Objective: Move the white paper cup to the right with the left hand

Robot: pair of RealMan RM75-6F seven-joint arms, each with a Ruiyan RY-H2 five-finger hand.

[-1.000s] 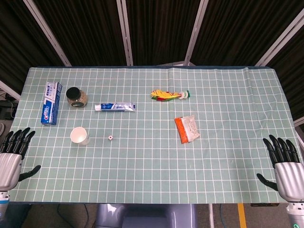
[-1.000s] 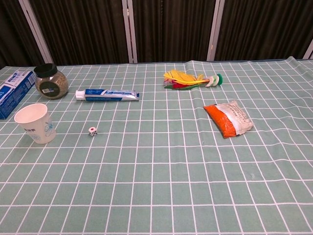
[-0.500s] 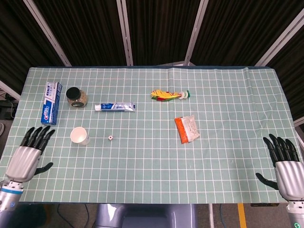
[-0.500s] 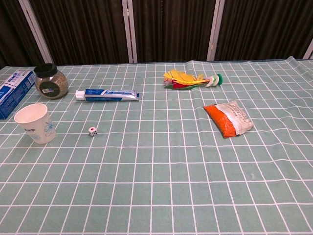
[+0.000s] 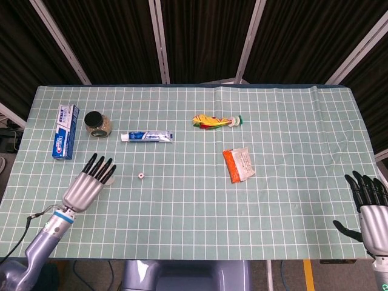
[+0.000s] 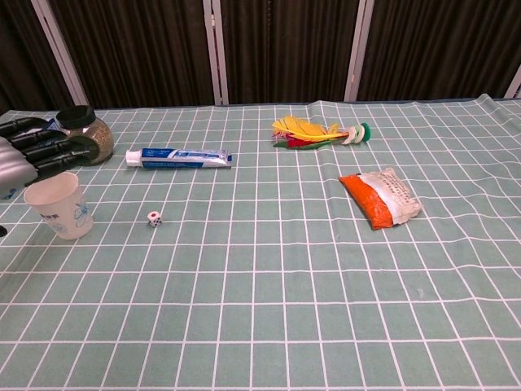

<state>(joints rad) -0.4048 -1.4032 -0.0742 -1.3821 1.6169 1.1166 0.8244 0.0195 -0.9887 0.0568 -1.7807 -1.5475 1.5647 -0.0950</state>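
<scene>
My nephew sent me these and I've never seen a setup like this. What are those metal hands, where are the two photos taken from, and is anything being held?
It is a two-armed robot with finger hands at a table, steered by a person. One picture looks down from its head, the other looks forward from its chest.

The left hand is open, fingers spread, beside the white cup; in the head view it hides most of the cup. It holds nothing. The right hand waits open at the table's near right corner.

On the green checked cloth also lie a blue box, a jar, a toothpaste tube, a small die, an orange packet and a feathered toy.

The job is moving the cup right.
</scene>
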